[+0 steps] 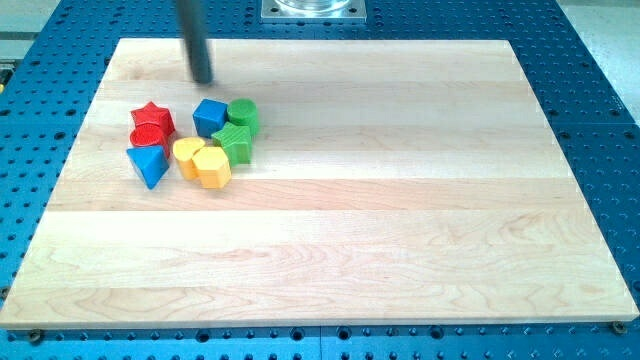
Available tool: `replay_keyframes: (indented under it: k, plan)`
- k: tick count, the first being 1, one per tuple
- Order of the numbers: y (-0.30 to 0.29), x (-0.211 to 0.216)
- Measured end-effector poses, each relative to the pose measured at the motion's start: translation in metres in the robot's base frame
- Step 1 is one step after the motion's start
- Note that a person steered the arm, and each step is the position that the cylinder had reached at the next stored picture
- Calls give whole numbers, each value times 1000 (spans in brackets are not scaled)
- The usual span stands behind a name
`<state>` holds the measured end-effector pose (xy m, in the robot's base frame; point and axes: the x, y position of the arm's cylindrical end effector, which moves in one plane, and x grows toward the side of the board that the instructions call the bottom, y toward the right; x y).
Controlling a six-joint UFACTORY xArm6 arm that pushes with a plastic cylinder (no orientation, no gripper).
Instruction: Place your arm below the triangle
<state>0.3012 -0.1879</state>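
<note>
My tip (204, 80) sits near the counter's (400, 250) top-left corner, above the cluster and touching no block. There is no pincer, only the rod. The blue triangle (149, 163) lies at the cluster's left, toward the left edge. I judge the approach barely begun: next I must swing around the cluster's left side and stop just below it. Counted: 2 red (151, 125), 2 blue (210, 116), 2 green (238, 130), 2 yellow (203, 161), 8 blocks total.
</note>
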Motion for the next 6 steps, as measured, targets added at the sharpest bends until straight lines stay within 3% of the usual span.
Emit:
replay_keyframes:
  k: [1,2,3,4,6]
  plan:
    - [-68,-4]
    - [-114,57]
    - [-112,169]
    - [-81,234]
    - [4,203]
